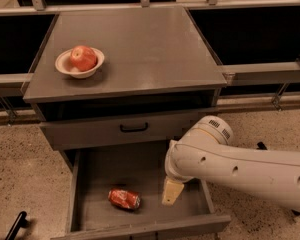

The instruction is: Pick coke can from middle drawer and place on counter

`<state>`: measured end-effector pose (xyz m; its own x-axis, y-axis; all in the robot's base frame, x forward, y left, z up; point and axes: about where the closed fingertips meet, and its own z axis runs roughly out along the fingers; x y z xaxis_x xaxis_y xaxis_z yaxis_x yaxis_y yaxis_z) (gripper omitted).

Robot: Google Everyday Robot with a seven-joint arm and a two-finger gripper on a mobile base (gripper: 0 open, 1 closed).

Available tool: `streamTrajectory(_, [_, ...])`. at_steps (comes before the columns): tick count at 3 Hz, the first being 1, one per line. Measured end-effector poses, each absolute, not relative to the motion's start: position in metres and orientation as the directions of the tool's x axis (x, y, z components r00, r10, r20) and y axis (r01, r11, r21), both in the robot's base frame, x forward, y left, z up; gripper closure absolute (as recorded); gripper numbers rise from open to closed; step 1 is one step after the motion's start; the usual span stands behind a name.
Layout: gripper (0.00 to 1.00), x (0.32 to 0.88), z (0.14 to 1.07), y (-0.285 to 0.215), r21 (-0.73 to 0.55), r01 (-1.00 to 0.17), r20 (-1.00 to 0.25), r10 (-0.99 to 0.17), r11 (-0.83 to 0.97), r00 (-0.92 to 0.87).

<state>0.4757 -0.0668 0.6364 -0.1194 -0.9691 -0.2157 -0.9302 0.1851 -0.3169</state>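
Observation:
The coke can (124, 199), red with a silver end, lies on its side on the floor of the open middle drawer (90, 176), left of centre near the front. My gripper (171, 192) hangs inside the drawer from the white arm (240, 166), to the right of the can and apart from it. Only one cream finger (172, 191) shows. The counter (135, 49) is the grey cabinet top above the drawers.
A white bowl (65, 64) holding a red apple (83, 57) stands on the counter's left side. A closed drawer front with a black handle (134, 128) sits above the open drawer. A dark bar (15, 226) lies on the speckled floor at lower left.

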Motion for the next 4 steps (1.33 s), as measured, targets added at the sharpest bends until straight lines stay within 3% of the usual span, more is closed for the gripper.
streamTrajectory(2, [0.00,0.496,0.568,-0.004,-0.197,-0.970,-0.325,-0.943,0.140,-0.070])
streamTrajectory(4, [0.00,0.500,0.507,0.064,-0.130,-0.984,-0.337,-0.939,0.122,-0.071])
